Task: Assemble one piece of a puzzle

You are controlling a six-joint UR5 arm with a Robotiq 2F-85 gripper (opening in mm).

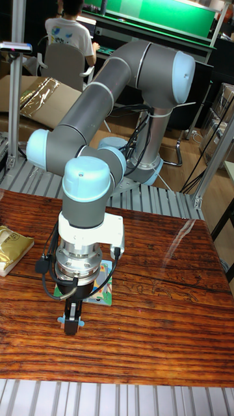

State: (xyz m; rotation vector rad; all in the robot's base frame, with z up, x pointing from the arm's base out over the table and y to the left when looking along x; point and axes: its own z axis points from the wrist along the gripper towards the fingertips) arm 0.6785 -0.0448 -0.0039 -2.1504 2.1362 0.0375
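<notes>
- I see the UR5 arm folded over the wooden table, wrist pointing straight down near the table's front-left part.
- The gripper hangs below the silver wrist flange; its dark fingers look close together with a small blue puzzle piece held at the tip, sticking out on both sides.
- Puzzle board: a flat, colourful square lying on the table directly under the wrist, mostly hidden by the flange and the fingers. Only its right and bottom edges show, green and multicoloured print.
- The fingertips sit at the board's front-left edge, at or just past it. I cannot tell if they touch the board or the table.
- Any other single puzzle piece is too small or too hidden to pick out.
- A black cable loops off the left side of the wrist.
- A gold foil packet lies at the left edge of the table, well apart from the board.
- The table has a glossy dark red-brown grain, with glare on the right half.
- Behind the table: the arm's base on a ribbed metal platform, a flattened cardboard box to the left, a person in a white t-shirt seated with their back to me, and a green screen at the top.
</notes>
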